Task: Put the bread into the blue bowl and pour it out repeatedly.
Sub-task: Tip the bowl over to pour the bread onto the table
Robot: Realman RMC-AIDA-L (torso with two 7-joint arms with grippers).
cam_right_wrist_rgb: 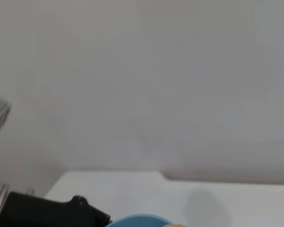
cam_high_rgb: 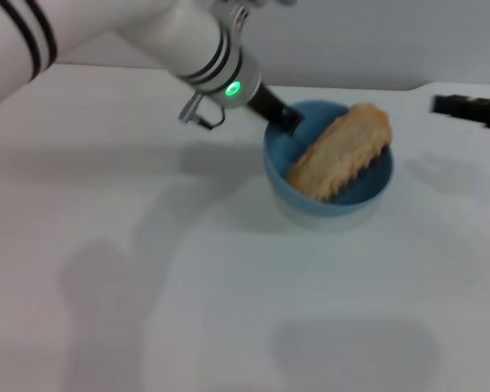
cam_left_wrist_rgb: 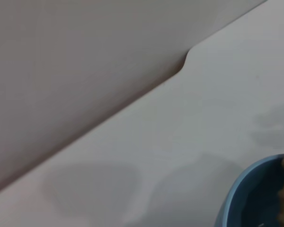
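Bread (cam_high_rgb: 343, 151) lies slantwise in the blue bowl (cam_high_rgb: 310, 200), upper centre-right of the head view, one end overhanging the rim. Left gripper (cam_high_rgb: 287, 120) pinches the bowl's far-left rim, fingers closed on it. Tip slowly — grip firm — so only the bread slides out. Right gripper (cam_high_rgb: 469, 108) is moving at the right edge; whether it is open I cannot tell.

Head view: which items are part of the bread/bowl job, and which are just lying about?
Job:
- bread, lying tilted in the bowl, one end over the rim
- blue bowl
- left hand, at the bowl's far-left rim

Lying about:
- white table
- dark object at the far right edge, likely the moving right hand
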